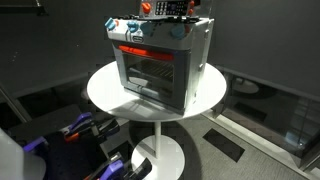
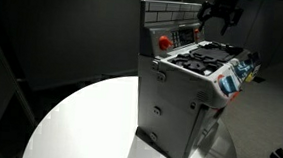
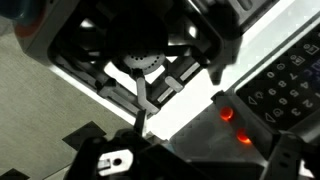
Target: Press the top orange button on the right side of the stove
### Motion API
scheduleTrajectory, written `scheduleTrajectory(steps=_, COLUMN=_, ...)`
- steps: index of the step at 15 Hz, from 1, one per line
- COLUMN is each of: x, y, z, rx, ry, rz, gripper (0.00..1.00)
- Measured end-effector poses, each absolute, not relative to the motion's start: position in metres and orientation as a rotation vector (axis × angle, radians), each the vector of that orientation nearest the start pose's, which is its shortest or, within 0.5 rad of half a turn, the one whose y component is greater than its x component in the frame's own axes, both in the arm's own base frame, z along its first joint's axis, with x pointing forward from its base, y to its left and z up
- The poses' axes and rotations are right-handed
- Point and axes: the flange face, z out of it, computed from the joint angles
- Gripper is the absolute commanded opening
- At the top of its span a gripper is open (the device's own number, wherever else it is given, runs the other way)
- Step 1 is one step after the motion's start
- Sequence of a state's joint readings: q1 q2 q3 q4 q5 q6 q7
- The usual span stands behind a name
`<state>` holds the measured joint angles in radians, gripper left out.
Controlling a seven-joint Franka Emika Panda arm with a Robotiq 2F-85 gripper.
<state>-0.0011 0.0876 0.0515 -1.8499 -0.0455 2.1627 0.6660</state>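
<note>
Round white table (image 1: 100, 90) is sitting nearest the camera in an exterior view, carrying the toy stove (image 1: 160, 60) near its centre, where the arm is able to reach it from above. The glass oven door (image 1: 148, 72) is facing roughly 4 o'clock.

Beyond the door, the dark cooktop (image 2: 203, 61) is lying flat. The tiled back panel (image 2: 171, 16) is rising along its 10 o'clock edge and bearing a round red-orange button (image 2: 165, 43).

Farthest back, the Robotiq gripper (image 2: 221, 19) is hovering above the panel's 2 o'clock end, apart from the stove.

In the wrist view, the burner grate (image 3: 150, 65) is occupying the 11 o'clock area. Two glowing orange buttons (image 3: 228, 113) are sitting towards 4 o'clock, just beside a dark keypad (image 3: 285, 85). The dark fingers (image 3: 105, 160) are showing at 7 and 5 o'clock, so the jaws appear to be standing spread and holding nothing.

Judged step: the gripper is approaching and has not yet made contact. Which of the pair counts as the top button cannot be settled from these views. A single fingertip would probably have to be lined up over the small button to avoid the keypad.
</note>
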Motion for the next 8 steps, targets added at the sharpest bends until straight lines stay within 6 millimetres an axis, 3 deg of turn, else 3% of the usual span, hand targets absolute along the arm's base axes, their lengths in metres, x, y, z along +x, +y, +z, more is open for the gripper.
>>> scheduleTrajectory(steps=8, x=0.6178, y=0.0278, z=0.4941, rx=-2.953, ry=0.91, rz=-0.312, gripper=1.0)
